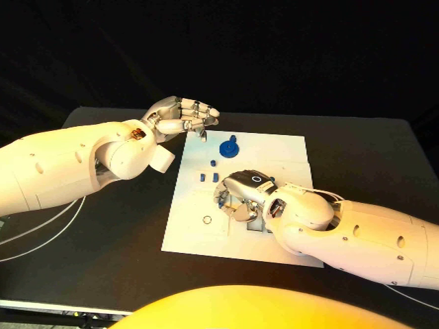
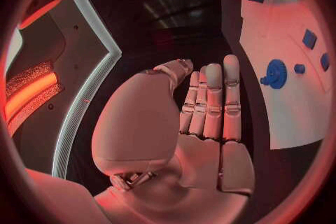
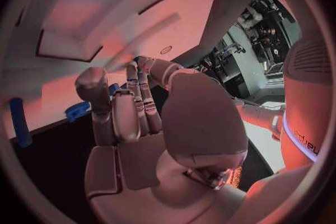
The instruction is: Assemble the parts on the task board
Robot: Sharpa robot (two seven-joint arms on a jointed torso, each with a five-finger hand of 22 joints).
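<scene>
Head view: left hand (image 1: 183, 114) empty, fingers straight, off task board (image 1: 279, 147); right hand (image 1: 247, 195) on board, grip unclear.

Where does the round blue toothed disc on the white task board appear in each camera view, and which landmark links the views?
Head view: the round blue toothed disc lies on the far part of the white task board.
Left wrist view: the disc lies on the board, past the left hand.
Right wrist view: a ridged blue piece may be it; I cannot tell.
Shared landmark: the white task board.
</scene>
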